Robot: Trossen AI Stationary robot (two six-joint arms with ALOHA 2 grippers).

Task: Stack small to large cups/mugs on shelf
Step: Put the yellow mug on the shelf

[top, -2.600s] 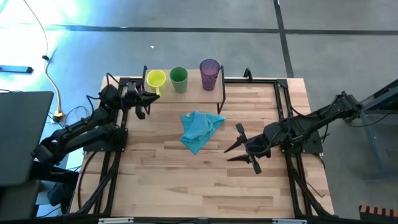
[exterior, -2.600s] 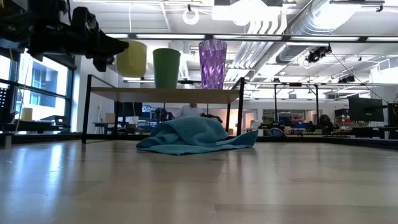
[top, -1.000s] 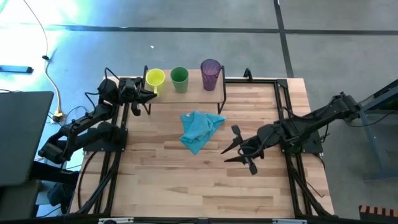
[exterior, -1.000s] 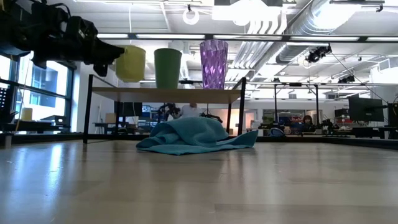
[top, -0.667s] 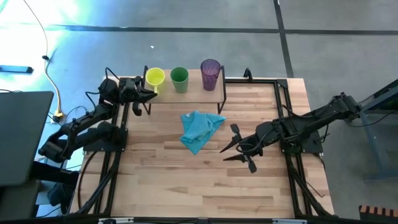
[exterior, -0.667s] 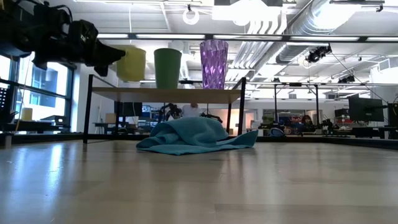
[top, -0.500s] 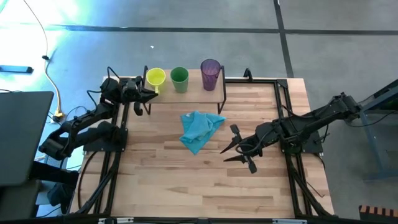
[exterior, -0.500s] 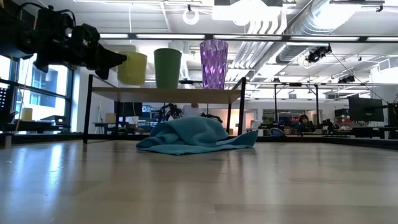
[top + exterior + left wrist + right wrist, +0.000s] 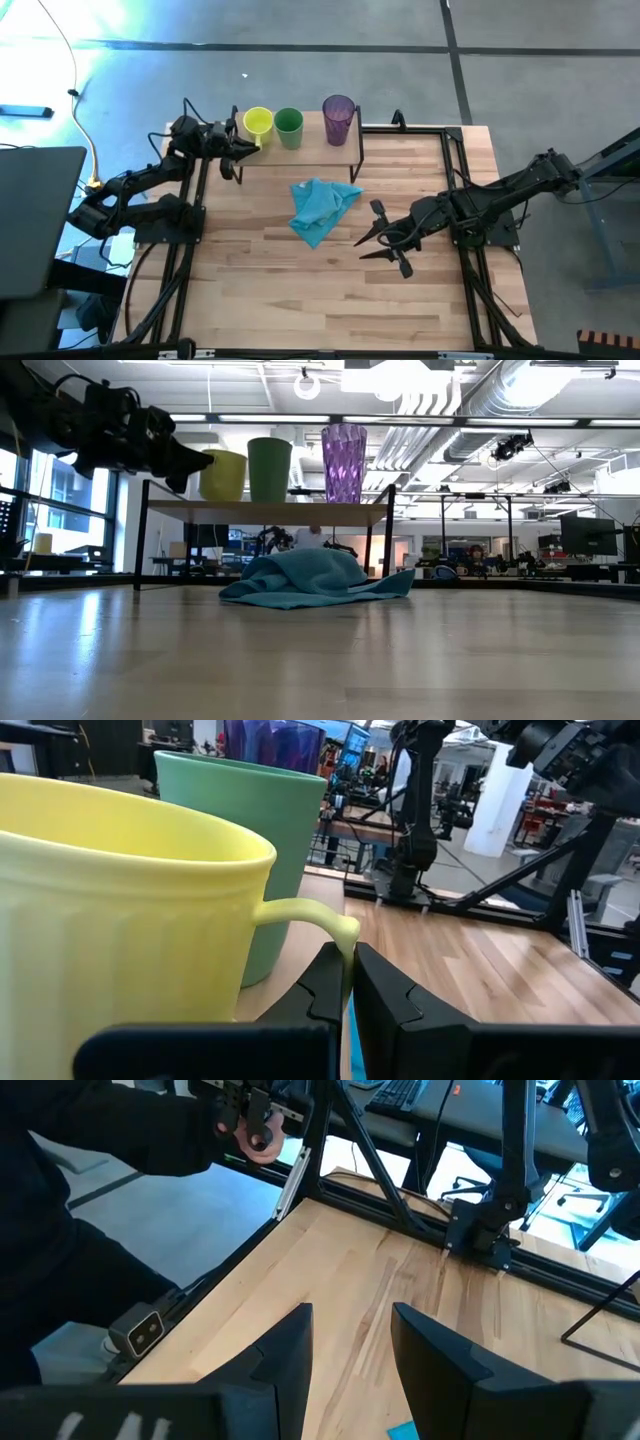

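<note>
The yellow mug (image 9: 258,123) stands at the left end of the shelf (image 9: 315,143), close beside the green cup (image 9: 288,127); the purple ribbed tumbler (image 9: 338,119) stands near the right end. All three show on the shelf in the low view: yellow mug (image 9: 222,474), green cup (image 9: 269,468), tumbler (image 9: 343,462). My left gripper (image 9: 238,147) is at the mug's left side, shut on its handle. My right gripper (image 9: 382,238) hovers open over the table's right half, right of the blue cloth (image 9: 320,208). My left gripper (image 9: 346,982) pinches the yellow mug's handle (image 9: 322,916) between its two fingers, at the handle's outer bend. The fingers come level from the table's left. The mug is upright; whether its base rests on the shelf board, I cannot tell.
A crumpled light blue cloth (image 9: 310,580) lies on the table in front of the shelf. Black frame rails (image 9: 455,170) run along the table's left, right and far edges. Bare wood stretches across the near half of the table (image 9: 330,295).
My left gripper has moved right and down with the yellow mug, still shut on its handle. The mug has come down from above the shelf's left end and shifted right, close against the green cup. My right gripper has edged slightly toward the table's left.
</note>
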